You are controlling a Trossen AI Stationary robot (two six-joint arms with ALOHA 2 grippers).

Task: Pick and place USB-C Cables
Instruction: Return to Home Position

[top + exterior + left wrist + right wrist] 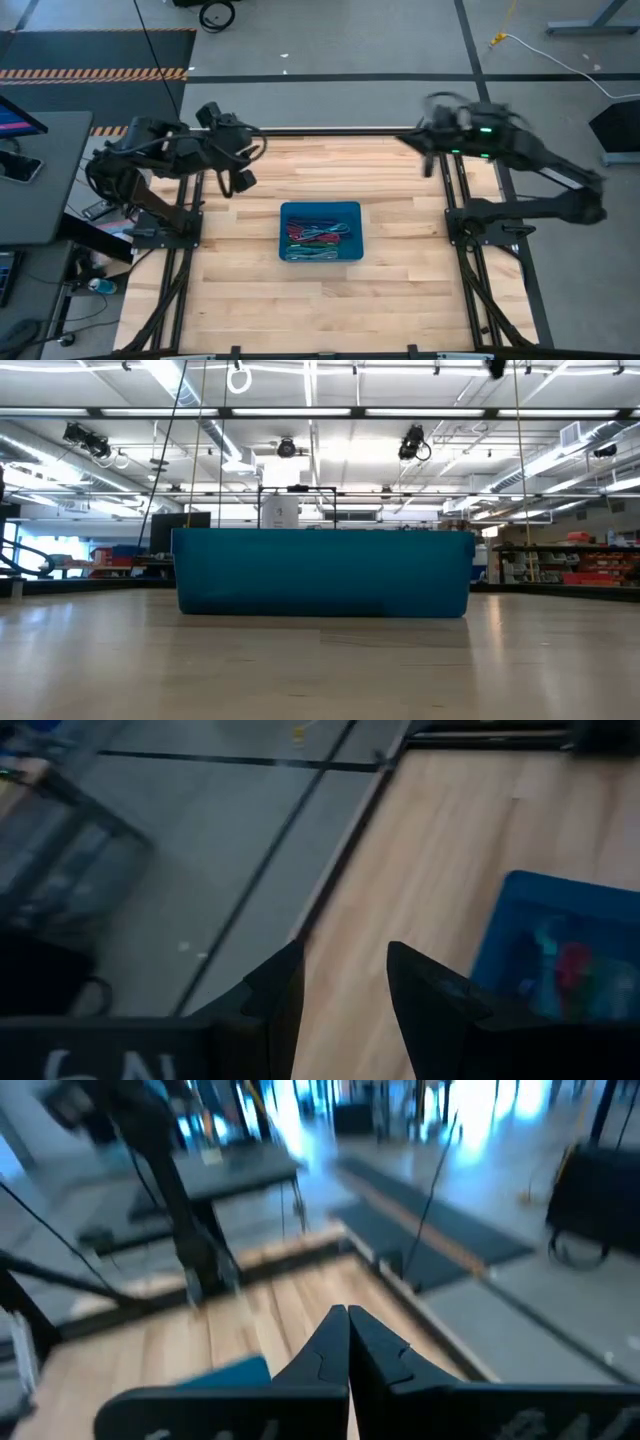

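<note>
In blue bin (320, 207), ctr of table (400, 290): USB-C Cables (318, 238) in a tangle, red and teal, poss. grey too. Over back-left edge: left gripper (345, 948), jaws apart, empty. Over back-right edge: right gripper (347, 1312), fingertips pressed together, nothing btwn.

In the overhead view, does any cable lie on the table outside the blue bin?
No, the cables all lie inside the blue bin.

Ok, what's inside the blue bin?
From above, the blue bin holds a tangled heap of USB-C Cables, with red, green, teal and blue strands showing. Any lying underneath are covered, so no count. The low view shows only its wall.
</note>
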